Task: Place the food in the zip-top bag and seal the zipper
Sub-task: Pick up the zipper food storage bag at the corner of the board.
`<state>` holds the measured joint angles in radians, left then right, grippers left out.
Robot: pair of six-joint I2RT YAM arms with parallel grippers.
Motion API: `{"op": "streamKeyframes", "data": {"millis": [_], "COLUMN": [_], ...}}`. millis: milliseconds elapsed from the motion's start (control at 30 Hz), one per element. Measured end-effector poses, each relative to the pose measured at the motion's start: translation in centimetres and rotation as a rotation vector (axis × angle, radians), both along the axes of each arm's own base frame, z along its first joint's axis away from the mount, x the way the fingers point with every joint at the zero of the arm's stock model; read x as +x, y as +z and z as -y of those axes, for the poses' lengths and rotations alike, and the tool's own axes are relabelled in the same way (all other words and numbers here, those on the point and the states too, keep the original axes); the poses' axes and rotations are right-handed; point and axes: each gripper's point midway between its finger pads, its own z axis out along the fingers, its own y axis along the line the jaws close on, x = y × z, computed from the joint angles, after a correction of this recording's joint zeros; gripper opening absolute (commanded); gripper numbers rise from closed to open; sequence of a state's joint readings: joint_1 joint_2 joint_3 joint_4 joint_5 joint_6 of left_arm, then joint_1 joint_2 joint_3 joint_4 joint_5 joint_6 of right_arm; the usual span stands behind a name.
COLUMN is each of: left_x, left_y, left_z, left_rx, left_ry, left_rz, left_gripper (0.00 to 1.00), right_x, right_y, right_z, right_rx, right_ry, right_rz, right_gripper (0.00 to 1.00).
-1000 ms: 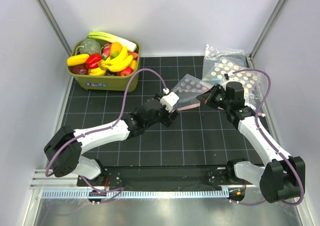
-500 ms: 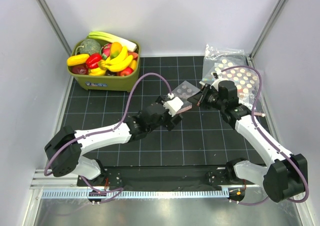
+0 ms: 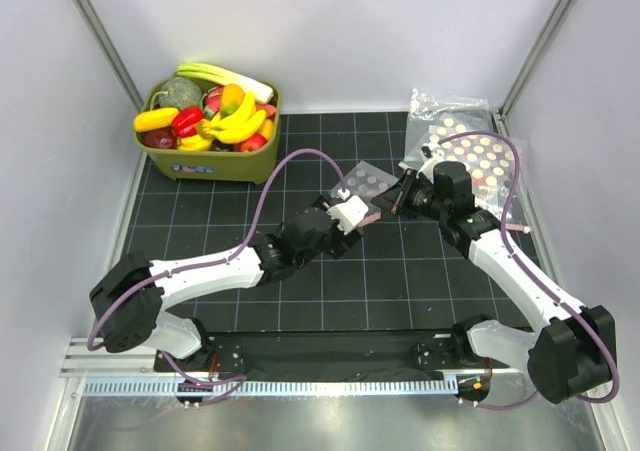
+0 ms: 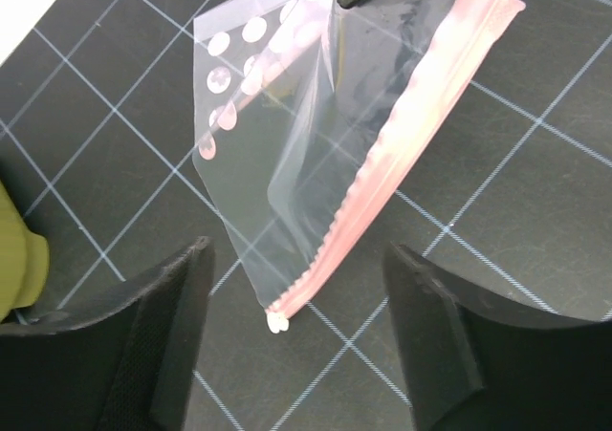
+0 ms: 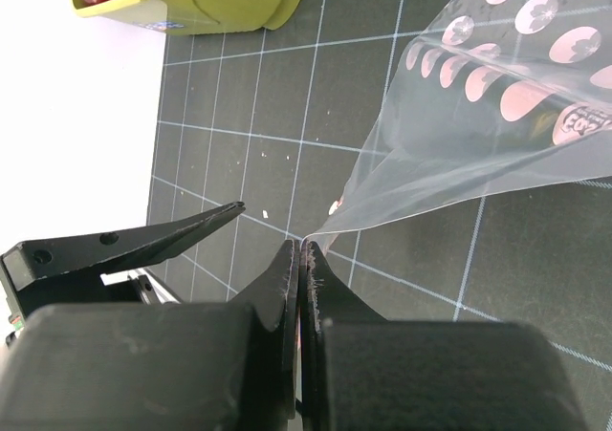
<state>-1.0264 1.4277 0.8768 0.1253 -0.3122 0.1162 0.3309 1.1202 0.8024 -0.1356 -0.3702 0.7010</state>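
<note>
Two tools attend the zip-top bag (image 4: 306,135) near the centre of the tabletop (image 3: 330,291). The right tool (image 5: 301,259) is fully closed, pinching one corner of the film. The left tool (image 4: 298,269) stands wide open above the zipper (image 4: 402,154), holding nothing. Expect light, limp, slippery film; take hold at the stiffer zipper strip. Food (image 3: 225,116) sits in the bin (image 3: 215,163) at the far left corner.

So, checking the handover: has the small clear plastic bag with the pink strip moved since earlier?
Yes, the clear plastic bag shifted left, toward the olive-green plastic basket.
</note>
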Motion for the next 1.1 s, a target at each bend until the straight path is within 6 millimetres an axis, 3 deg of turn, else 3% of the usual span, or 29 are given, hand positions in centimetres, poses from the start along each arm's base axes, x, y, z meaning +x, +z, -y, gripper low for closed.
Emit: {"op": "streamKeyframes", "data": {"millis": [467, 700, 1100], "left_x": [0.4, 0.7, 1.3], "left_y": [-0.3, -0.8, -0.2], "left_z": [-0.3, -0.5, -0.7], "left_rx": [0.032, 0.051, 0.055], "left_ry": [0.016, 0.034, 0.067], "left_rz": [0.013, 0.016, 0.031], "left_gripper": [0.74, 0.70, 0.35], "right_x": [-0.3, -0.5, -0.8], "right_y": [0.2, 0.1, 0.1], "right_z": [-0.7, -0.9, -1.4], "right_rx": [0.007, 0.009, 0.002], "right_ry": [0.027, 0.038, 0.061], "right_rz": [0.005, 0.002, 0.014], "right_gripper": [0.02, 0.01, 0.01]}}
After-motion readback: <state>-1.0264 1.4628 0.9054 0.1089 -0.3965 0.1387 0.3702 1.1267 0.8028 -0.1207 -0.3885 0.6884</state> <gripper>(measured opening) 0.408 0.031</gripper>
